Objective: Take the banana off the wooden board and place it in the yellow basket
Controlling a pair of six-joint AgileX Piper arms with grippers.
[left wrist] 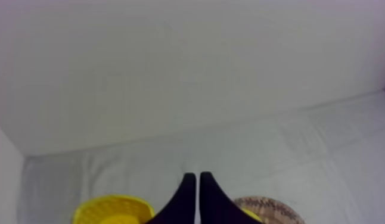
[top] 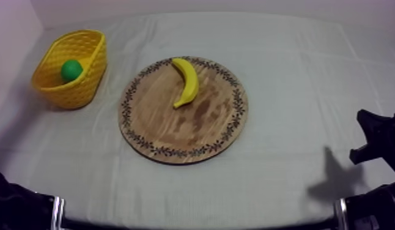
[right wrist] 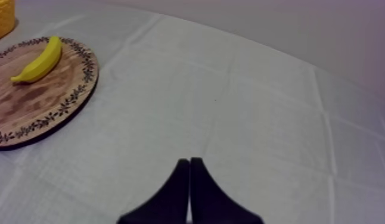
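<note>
A yellow banana (top: 186, 81) lies on the far part of the round wooden board (top: 175, 131), mid-table. The yellow basket (top: 84, 85) stands at the far left with a round green toy fruit (top: 71, 70) inside. My right gripper (right wrist: 189, 162) is shut on nothing, low over bare cloth, well to the right of the board (right wrist: 34, 107) and banana (right wrist: 39, 61). My left gripper (left wrist: 198, 177) is also shut on nothing, its fingers a narrow wedge, with the basket rim (left wrist: 113, 205) and the board's edge (left wrist: 272, 208) just beyond it.
My right arm (top: 378, 139) rises at the table's right edge and casts a shadow on the cloth. My left arm (top: 16, 205) sits at the near left corner. Open cloth lies between board and basket. A wall runs behind the table.
</note>
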